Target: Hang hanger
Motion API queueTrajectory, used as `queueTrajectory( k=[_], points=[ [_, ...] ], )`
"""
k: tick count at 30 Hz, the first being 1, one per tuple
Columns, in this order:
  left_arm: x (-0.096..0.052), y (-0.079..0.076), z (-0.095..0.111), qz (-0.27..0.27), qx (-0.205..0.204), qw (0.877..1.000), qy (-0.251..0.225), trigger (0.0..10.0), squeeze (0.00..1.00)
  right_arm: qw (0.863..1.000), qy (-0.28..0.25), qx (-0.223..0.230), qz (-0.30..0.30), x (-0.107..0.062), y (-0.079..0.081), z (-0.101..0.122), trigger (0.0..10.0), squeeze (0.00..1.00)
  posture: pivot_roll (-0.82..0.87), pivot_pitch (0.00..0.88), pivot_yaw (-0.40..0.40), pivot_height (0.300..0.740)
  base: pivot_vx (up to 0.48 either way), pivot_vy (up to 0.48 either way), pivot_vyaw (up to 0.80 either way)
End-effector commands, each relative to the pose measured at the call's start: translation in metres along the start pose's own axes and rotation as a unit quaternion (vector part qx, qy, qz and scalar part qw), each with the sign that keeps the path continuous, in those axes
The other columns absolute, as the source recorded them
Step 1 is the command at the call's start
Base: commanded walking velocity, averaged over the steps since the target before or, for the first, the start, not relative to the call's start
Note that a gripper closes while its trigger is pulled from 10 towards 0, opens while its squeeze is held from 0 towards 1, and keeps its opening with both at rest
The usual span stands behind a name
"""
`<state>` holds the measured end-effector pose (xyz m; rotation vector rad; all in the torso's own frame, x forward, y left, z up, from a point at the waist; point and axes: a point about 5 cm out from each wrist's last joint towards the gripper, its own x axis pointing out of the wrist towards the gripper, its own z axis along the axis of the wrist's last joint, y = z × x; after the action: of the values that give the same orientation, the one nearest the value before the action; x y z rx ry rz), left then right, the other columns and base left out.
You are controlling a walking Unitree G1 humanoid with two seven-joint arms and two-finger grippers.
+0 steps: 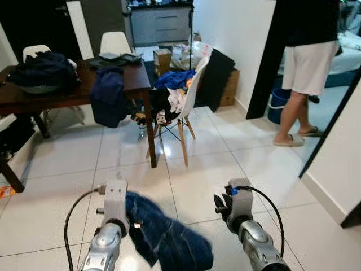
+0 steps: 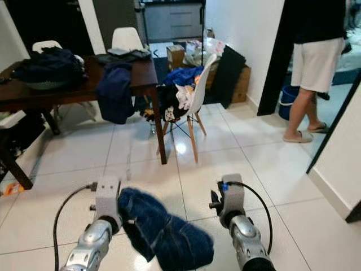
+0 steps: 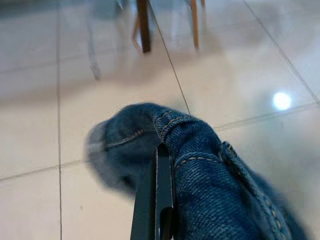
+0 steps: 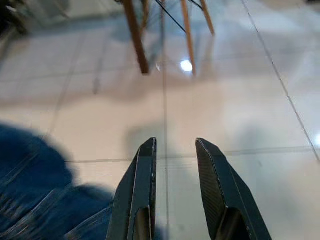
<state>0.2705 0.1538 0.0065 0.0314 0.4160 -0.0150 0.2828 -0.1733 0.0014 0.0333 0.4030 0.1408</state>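
No hanger to be made out anywhere. Instead, blue denim jeans (image 1: 166, 234) hanging bunched between the two arms, low over the white tiled floor (image 1: 62, 164). Pinched at the waistband by the left gripper (image 3: 159, 167), black fingers (image 3: 150, 200) pressed together on the stitched denim edge, the rest of the cloth drooping down toward the robot's right. Orange seam stitching plain to see along the folds in the left wrist view.

Right gripper (image 4: 175, 150) held beside the jeans, apart from them, fingers (image 4: 142, 185) spread with bare tile showing in the gap and nothing between. Blue cloth at the edge of that wrist view, on the left gripper's side.

Farther ahead, a dark wooden table (image 1: 135, 82) with a navy garment (image 1: 108, 96) draped over its near edge and a heap of dark clothes (image 1: 42, 70) piled on a basket at the robot's left end. Just beside the table's right corner, a white chair (image 1: 192, 93) on slim wooden legs, loaded with blue, white and dark clothing (image 1: 172, 90). Two more white chairs (image 1: 115, 42) behind the table. Cardboard boxes (image 1: 163, 56) and bags against the far wall.

At the far right, a person (image 1: 307, 68) in white shorts and slippers standing in a doorway, next to a blue bucket (image 1: 277, 107).
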Motion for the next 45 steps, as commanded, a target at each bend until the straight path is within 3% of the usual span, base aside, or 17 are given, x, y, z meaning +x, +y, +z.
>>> queueTrajectory(
  k=[1, 8, 21, 29, 37, 40, 45],
  points=[
    [0.002, 0.006, -0.002, 0.002, 0.012, 1.0, 0.007, 10.0, 0.0, 1.0, 0.019, -0.013, -0.001, 0.001, 0.006, -0.006, 10.0, 0.0, -0.09, 0.0, 0.017, 0.74, 0.0, 0.0, 0.0],
    [0.001, 0.005, -0.006, -0.001, 0.014, 1.0, 0.014, 10.0, 0.0, 0.999, 0.036, -0.026, 0.008, 0.001, 0.014, -0.013, 10.0, 0.0, -0.08, 0.0, 0.008, 0.74, 0.0, 0.0, 0.0],
    [-0.002, -0.001, -0.016, -0.02, 0.023, 0.999, 0.023, 10.0, 0.0, 0.999, 0.035, -0.027, -0.004, -0.001, 0.007, -0.016, 10.0, 0.0, -0.1, 0.027, 0.042, 0.74, 0.0, 0.0, 0.0],
    [-0.004, -0.005, -0.019, -0.021, 0.009, 1.0, 0.017, 10.0, 0.0, 0.999, 0.04, -0.018, -0.005, -0.007, 0.01, -0.027, 10.0, 0.0, -0.09, 0.017, 0.004, 0.74, 0.0, 0.0, 0.0],
    [-0.008, 0.004, -0.021, 0.01, 0.003, 1.0, 0.018, 10.0, 0.0, 0.999, 0.052, -0.003, 0.009, -0.005, 0.02, -0.031, 10.0, 0.0, -0.01, 0.0, -0.046, 0.74, 0.0, 0.0, 0.0],
    [-0.011, 0.014, -0.02, 0.026, -0.007, 1.0, 0.014, 10.0, 0.0, 0.999, 0.049, -0.001, 0.017, -0.003, 0.025, -0.029, 10.0, 0.0, -0.01, 0.0, -0.037, 0.74, 0.0, 0.0, 0.0],
    [-0.01, 0.013, -0.022, 0.016, -0.003, 1.0, 0.017, 10.0, 0.0, 0.999, 0.04, 0.0, 0.017, -0.001, 0.027, -0.024, 10.0, 0.0, -0.03, 0.0, -0.025, 0.74, 0.0, 0.0, 0.0]
  ],
)
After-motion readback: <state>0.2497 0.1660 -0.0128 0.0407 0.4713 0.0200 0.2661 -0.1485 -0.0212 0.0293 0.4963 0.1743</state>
